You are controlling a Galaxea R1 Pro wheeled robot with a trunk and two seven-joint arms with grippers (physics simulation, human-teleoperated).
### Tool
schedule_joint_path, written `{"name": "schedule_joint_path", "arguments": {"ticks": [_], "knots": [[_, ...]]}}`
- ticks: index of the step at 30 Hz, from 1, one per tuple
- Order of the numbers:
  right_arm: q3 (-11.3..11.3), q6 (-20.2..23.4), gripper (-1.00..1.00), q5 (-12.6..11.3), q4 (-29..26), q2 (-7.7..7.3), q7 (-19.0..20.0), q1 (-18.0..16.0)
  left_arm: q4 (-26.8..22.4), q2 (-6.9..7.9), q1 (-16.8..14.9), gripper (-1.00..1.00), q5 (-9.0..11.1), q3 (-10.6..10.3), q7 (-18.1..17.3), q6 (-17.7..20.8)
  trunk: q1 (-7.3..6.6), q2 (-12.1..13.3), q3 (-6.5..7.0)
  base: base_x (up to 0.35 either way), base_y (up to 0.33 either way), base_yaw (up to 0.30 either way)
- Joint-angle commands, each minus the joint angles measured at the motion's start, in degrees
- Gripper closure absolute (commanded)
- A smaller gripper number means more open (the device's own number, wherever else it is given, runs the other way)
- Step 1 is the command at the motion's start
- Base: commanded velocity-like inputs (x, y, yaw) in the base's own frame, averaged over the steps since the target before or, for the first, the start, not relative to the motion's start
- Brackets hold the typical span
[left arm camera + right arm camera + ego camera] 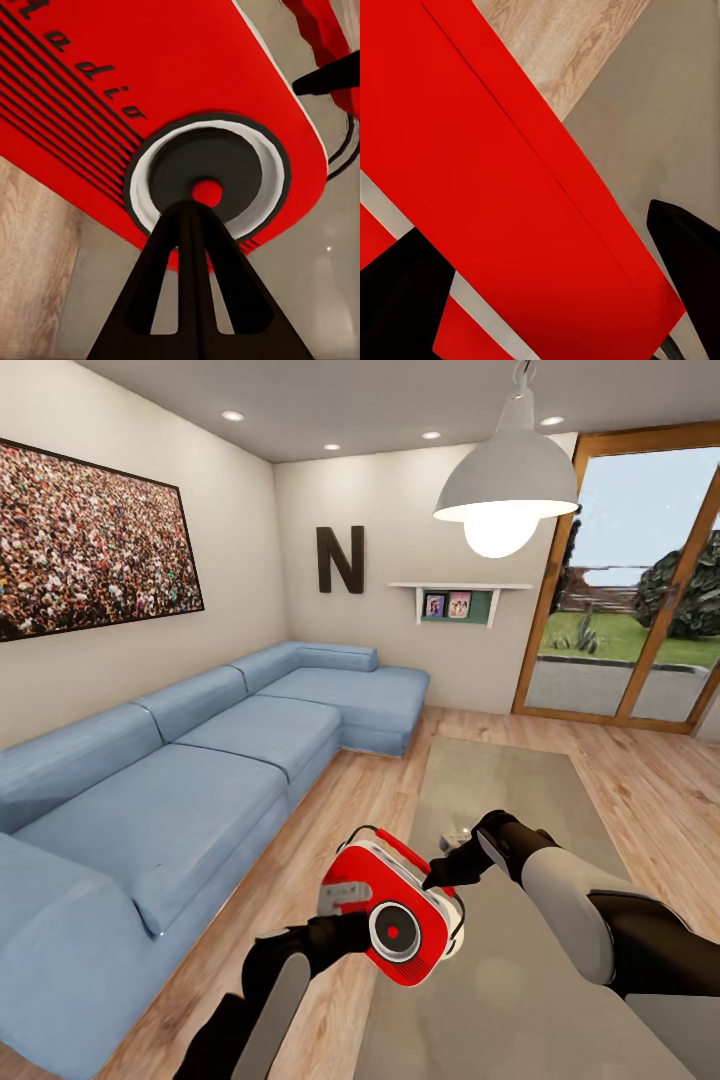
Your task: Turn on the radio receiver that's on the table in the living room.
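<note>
A living room with a wood plank floor (650, 780) is seen from above. A long blue L-shaped sofa (200, 760) runs along the left side of the head view. Above it, at upper left, hangs a wide picture of a crowd (90, 540). A black letter N (340, 558) sits on the far wall, and beside it a small shelf (458, 600) holds photos. A white pendant lamp (505, 485) hangs lit at upper right, in front of a wood-framed glass door (640, 580) that looks onto a garden.

A long low table (500, 780) with a glossy grey-beige top stretches from the centre toward the bottom right of the head view. The red radio (395, 910) is at lower centre of that view, at the table's near left edge, tilted, with its round dark dial facing the camera. It is lifted clear of the table.

The left gripper (352, 932) reaches up from the bottom of the frame; in the left wrist view its fingers are pressed together, with the tips at the centre of the dial (206, 169). The right gripper (437, 877) comes in from the lower right. In the right wrist view its two black fingers (690, 262) stand apart on either side of the radio's red handle, and contact cannot be made out.
</note>
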Motion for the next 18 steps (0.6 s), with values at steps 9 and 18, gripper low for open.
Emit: {"name": "schedule_joint_path", "arguments": {"ticks": [9, 18], "knots": [[-0.71, 0.21, 1.00, -0.75, -0.01, 0.00, 0.03, -0.01, 7.37, 0.00, -4.67, 1.00, 0.32, -0.16, -0.10, -0.52, 0.00, 0.00, 0.00, 0.000, 0.000, 0.000], [-0.71, 0.21, 1.00, -0.75, -0.01, 0.16, 0.03, -0.01, 8.45, 0.00, -6.58, 1.00, 0.35, -0.51, -0.56, -0.47, 0.00, 0.00, 0.00, 0.000, 0.000, 0.000]]}}
